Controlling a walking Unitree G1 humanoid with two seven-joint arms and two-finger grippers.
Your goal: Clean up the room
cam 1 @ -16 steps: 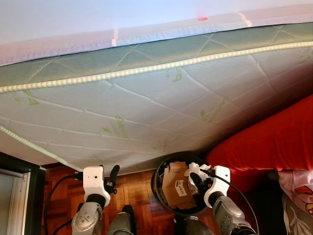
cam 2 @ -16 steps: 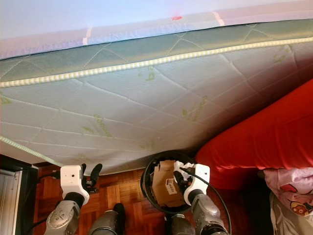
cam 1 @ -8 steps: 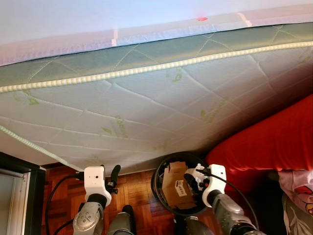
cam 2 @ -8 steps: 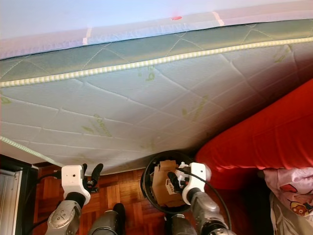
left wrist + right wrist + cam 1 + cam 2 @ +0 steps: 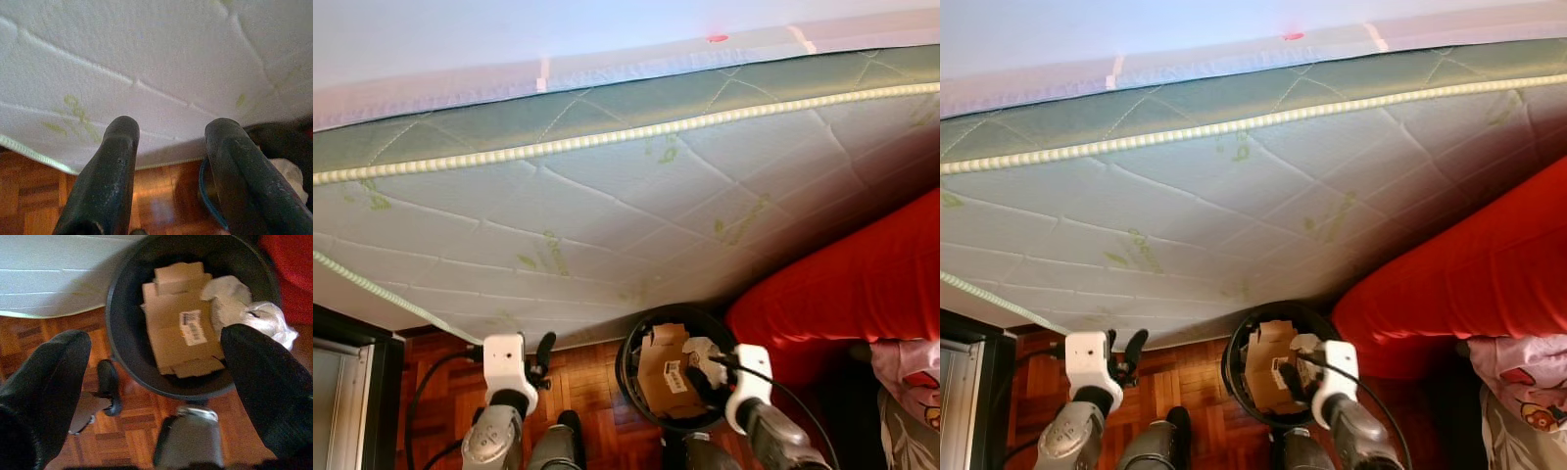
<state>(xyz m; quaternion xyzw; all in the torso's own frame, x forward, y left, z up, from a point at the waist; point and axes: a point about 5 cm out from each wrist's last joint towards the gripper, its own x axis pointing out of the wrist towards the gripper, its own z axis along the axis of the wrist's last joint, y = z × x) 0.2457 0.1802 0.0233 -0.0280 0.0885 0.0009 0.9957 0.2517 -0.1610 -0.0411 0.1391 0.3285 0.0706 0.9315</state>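
Shifted sideways since before, right claw (image 5: 156, 396) gapes wide over bin (image 5: 122, 357); wrist view reveals crumpled white paper (image 5: 234, 308) beside cardboard (image 5: 181, 333).

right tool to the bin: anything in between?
Nothing visible. The right tool hangs open straight above the bin, whose mouth is uncovered, with cardboard and crumpled white paper already inside. The mattress stands behind the bin.

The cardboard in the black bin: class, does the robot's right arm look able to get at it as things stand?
Probably yes. The right gripper hangs open just above the black bin, and the cardboard lies uncovered on top, with only crumpled white paper beside it.
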